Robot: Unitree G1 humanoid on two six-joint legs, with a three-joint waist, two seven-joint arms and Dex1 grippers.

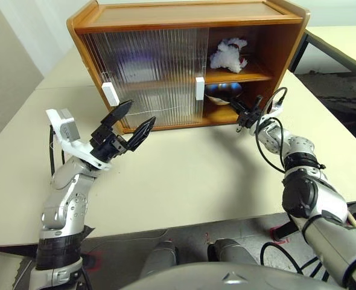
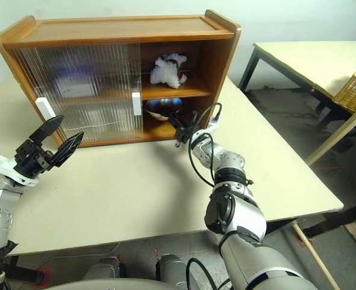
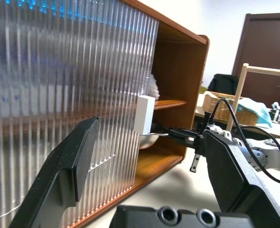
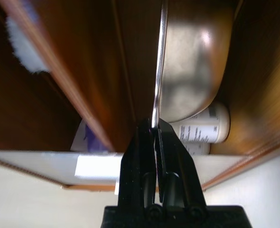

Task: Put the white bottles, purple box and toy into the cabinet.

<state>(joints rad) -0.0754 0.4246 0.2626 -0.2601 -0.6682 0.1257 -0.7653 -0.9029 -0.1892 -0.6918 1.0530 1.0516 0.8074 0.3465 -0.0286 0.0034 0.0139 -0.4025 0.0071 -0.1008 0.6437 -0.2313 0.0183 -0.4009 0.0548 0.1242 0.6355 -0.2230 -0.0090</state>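
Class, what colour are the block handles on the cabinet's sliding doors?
White: both handles show best on the ribbed doors in the left eye view.

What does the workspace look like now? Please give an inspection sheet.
Surface: pale table, bare in front of the cabinet.
Job's things: toy on the upper shelf; white bottle behind the steel bowl on the lower shelf; purple box partly visible inside.
Clutter: nothing seen.
Grippers: left gripper open, empty; right gripper shut on the bowl's rim.
Cables: black cable looping at the right wrist.
Surroundings: second table, wicker basket.
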